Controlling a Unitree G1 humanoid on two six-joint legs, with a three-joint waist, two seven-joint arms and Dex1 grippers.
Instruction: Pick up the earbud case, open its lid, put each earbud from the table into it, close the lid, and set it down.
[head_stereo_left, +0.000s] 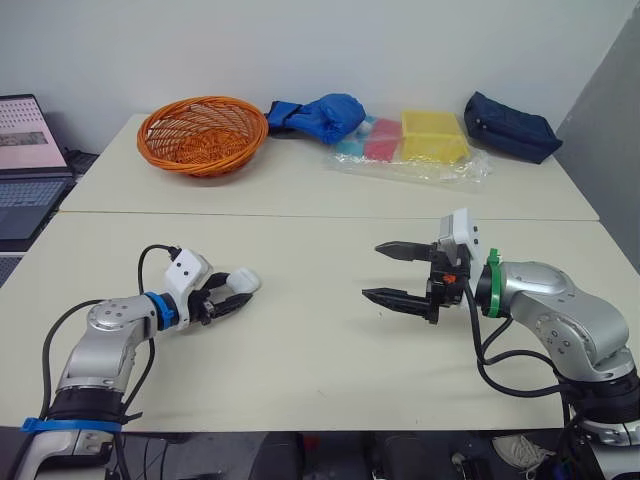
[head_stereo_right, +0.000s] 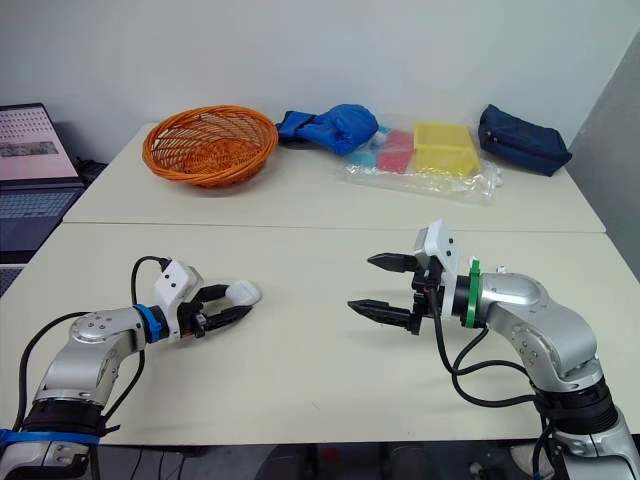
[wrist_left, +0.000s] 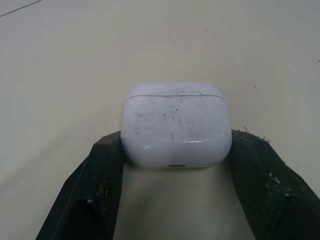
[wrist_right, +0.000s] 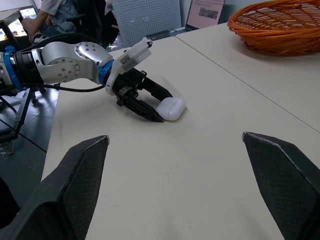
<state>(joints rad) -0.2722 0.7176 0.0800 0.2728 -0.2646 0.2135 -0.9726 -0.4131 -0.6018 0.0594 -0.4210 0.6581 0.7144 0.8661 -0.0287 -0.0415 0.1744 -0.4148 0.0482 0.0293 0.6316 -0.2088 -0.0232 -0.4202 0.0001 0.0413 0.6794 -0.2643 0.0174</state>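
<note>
On the near table (head_stereo_left: 300, 370), seen from the head camera, the earbud case (head_stereo_left: 246, 281) sits at the robot's left. It is a plain white shell with rounded corners, pinched at the tips of the left gripper (head_stereo_left: 232, 294). Its shorter axis runs along the fingers, aiming to the robot's right and slightly away. Well apart on the right, the right gripper (head_stereo_left: 372, 270) hovers above the table with its fingers spread wide, one over the other. An orange basket (head_stereo_left: 202, 133) stands on the far table. A laptop (head_stereo_left: 25, 165) sits off to the left, its screen text too small to read.

From the left wrist, both black fingers (wrist_left: 100, 175) press the case's two sides near its base. The lid seam lies at the far end, so the closed lid points away from the wrist, and a small dark slot in the base faces the camera. Grey scuffs fleck the white shell.

From the right wrist, the case lies low over the tabletop between the left fingers, lid end outward. Whether it touches the surface I cannot tell. That arm's own fingers (wrist_right: 75, 180) stand far apart.
</note>
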